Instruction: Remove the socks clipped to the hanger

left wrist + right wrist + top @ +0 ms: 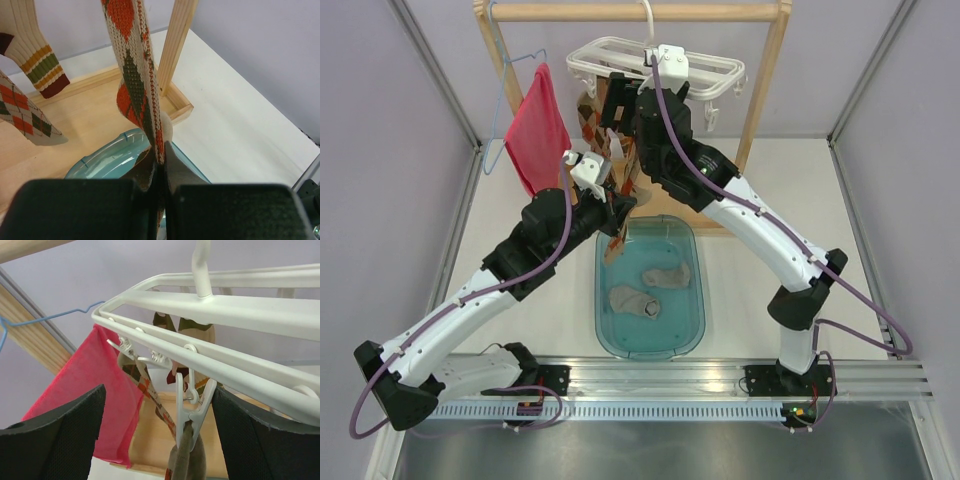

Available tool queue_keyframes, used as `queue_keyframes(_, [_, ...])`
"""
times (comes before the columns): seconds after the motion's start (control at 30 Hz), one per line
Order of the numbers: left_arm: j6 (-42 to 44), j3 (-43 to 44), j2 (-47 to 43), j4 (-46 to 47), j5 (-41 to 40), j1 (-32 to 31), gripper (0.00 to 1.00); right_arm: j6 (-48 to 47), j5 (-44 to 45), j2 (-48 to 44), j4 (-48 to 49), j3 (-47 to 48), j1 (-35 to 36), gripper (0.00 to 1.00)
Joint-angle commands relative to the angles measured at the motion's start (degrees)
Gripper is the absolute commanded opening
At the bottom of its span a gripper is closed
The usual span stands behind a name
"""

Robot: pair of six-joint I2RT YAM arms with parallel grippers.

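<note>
Top external view shows two grey socks [665, 275] lying in the bin [670, 338] at six o'clock of the hanger [620, 46]. Your left jaws clench a hanging argyle sock [131, 75]; your right jaws stand released around a clip [192, 412]. Others hang clipped: task unfinished.

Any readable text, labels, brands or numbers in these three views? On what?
No readable text in any view.
The hanger, argyle sock, red cloth, teal bin: no print or labels showing.
The rail by the arm bases: small coloured bits, too small to read.
</note>
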Motion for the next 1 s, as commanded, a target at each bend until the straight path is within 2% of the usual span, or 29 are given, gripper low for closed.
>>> queue_keyframes(0.0, [1.8, -0.2, -1.5, -0.4, 0.6, -0.1, 0.02, 0.1, -0.6, 0.8, -0.9, 2.3, -1.2, 0.89])
queue_keyframes(0.1, [1.8, -0.2, -1.6, -0.4, 0.9, 0.0, 0.02, 0.0, -0.5, 1.8, -0.9, 3.6, -1.5, 0.87])
queue_keyframes(0.2, [1.8, -0.4, -1.6, -0.3, 0.9, 0.1, 0.02, -0.3, -0.5, 2.6, -0.8, 5.1, -1.9, 0.79])
queue_keyframes(0.33, [1.8, -0.3, -1.3, -0.3, 1.3, 0.2, 0.02, -1.0, -0.1, 3.3, -0.7, 6.5, -2.1, 0.58])
queue_keyframes(0.4, [1.7, -0.3, -1.2, -0.4, 1.4, 0.3, 0.02, -1.4, -0.1, 3.2, -0.2, 6.6, -2.2, 0.52])
queue_keyframes(0.53, [1.6, -0.3, -1.1, -0.3, 1.7, 0.3, 0.02, -2.1, 0.5, 3.2, 0.2, 6.6, -2.2, 0.11])
queue_keyframes(0.6, [1.6, -0.4, -1.2, -0.4, 1.7, 0.3, 0.02, -2.4, 0.6, 3.2, 0.2, 6.6, -2.3, 0.01])
queue_keyframes(0.9, [1.7, -0.5, -0.9, -0.4, 1.5, 0.4, 0.02, -2.7, -0.3, 2.7, 0.2, 5.3, -2.5, 0.01])
queue_keyframes(0.97, [1.7, -0.5, -0.9, -0.5, 1.4, 0.5, 0.02, -2.7, -0.8, 2.3, 0.2, 4.4, -2.4, 0.07])
